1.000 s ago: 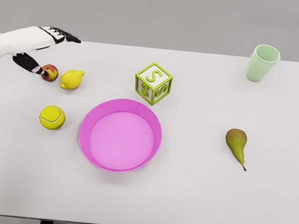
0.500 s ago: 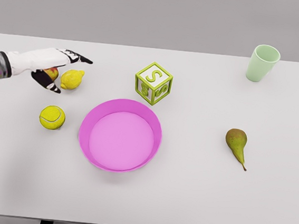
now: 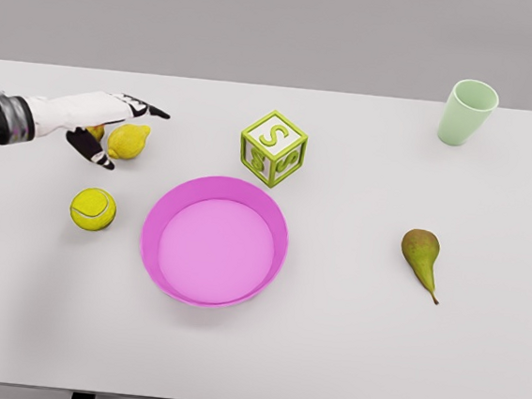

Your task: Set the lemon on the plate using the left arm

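A yellow lemon (image 3: 128,141) lies on the white table at the left. My left hand (image 3: 122,129) hovers right at it, fingers spread and open, the long fingers (image 3: 147,109) reaching over its top and the thumb (image 3: 96,153) below its left side. Nothing is grasped. The pink plate (image 3: 219,187), a shallow round dish, sits in the middle of the table, to the lower right of the lemon. My right arm does not show.
A small red apple (image 3: 94,132) is half hidden behind my left hand, touching the lemon's left. A tennis ball (image 3: 93,209) lies below them. A green letter block (image 3: 273,149) stands behind the plate. A pear (image 3: 421,254) and a green cup (image 3: 467,112) are on the right.
My left hand has come in from the far left edge to the right and lower, now spanning the lemon and covering most of the apple. The objects have stayed in place.
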